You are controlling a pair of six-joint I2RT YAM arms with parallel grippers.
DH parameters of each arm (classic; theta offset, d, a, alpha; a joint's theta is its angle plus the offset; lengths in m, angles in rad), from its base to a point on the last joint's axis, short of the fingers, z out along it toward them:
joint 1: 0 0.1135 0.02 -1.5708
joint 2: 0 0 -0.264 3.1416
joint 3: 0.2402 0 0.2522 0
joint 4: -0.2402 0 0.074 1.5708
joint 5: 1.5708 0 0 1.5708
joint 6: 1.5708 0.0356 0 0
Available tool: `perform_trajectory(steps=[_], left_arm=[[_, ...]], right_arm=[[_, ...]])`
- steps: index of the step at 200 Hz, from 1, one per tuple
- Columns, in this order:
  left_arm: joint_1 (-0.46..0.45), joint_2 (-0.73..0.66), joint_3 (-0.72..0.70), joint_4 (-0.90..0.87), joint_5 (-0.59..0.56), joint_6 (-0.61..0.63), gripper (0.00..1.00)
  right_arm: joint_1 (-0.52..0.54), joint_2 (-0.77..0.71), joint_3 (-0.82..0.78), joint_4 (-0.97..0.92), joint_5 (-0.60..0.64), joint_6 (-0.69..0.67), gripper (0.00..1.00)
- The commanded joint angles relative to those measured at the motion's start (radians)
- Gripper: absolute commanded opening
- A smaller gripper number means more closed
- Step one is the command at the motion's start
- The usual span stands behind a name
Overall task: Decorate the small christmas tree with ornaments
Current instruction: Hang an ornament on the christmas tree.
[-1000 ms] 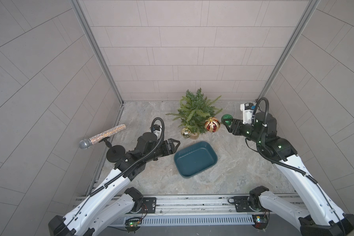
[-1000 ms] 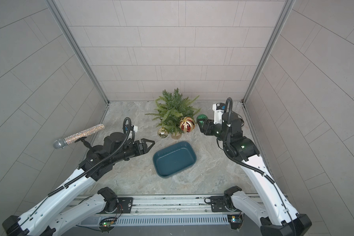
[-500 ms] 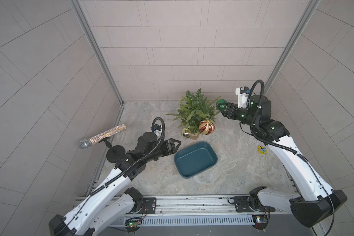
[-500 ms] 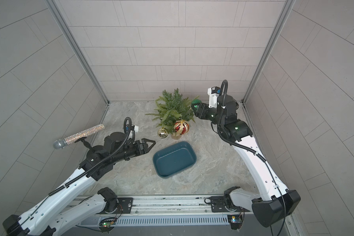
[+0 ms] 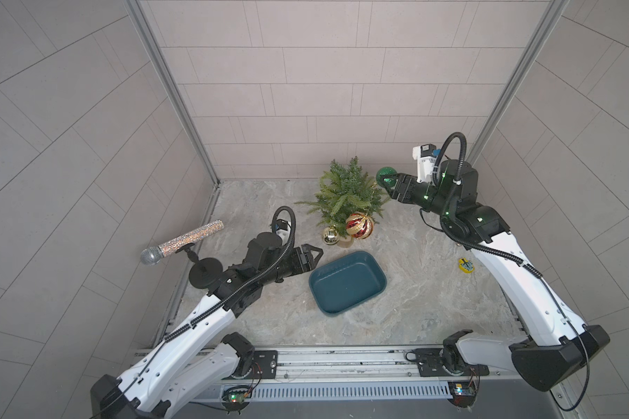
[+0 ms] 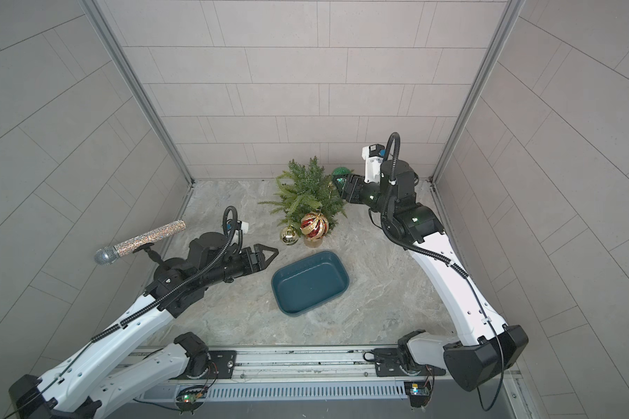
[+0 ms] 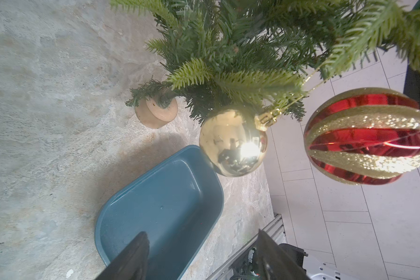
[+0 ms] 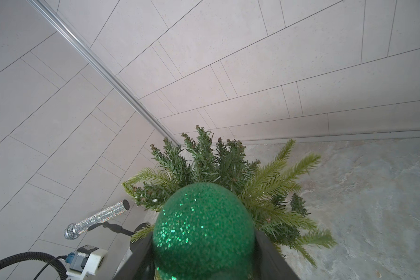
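Raised since the earlier frame, right gripper (image 5: pixel 392 180) grips the green glitter ball (image 5: pixel 384 174); small christmas tree (image 5: pixel 345 192) lies just ahead. Next: hang it on a branch; left gripper (image 5: pixel 315 254) stands open.

My right end effector (image 5: pixel 392 181) grips the round green glitter ball (image 5: pixel 384 175) just beside the upper branches of the small green artificial fir tree (image 5: pixel 345 192). A red-and-gold striped ball (image 5: pixel 359 225) and a shiny gold ball (image 5: pixel 331 235) hang low on it. My left end effector (image 5: pixel 315 254) hovers beside the oblong teal plastic tray (image 5: pixel 347 283).
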Motion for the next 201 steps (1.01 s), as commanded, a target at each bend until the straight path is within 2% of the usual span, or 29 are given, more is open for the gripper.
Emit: perform_trajectory(steps=[1,74,156,201], left_arm=[[0.008,0.002,0.029,0.019,0.006,-0.003,0.74],[0.009,0.000,0.020,0.021,0.003,-0.001,0.74],[0.008,-0.026,0.002,0.022,-0.005,-0.009,0.74],[0.007,-0.027,0.002,0.021,-0.006,-0.009,0.74]], right_arm=[[0.009,0.011,0.028,0.014,0.004,0.000,0.52],[0.032,0.036,0.044,0.002,0.014,-0.010,0.52],[0.029,0.047,0.033,-0.046,0.138,-0.009,0.52],[0.018,0.034,0.003,-0.047,0.167,0.000,0.52]])
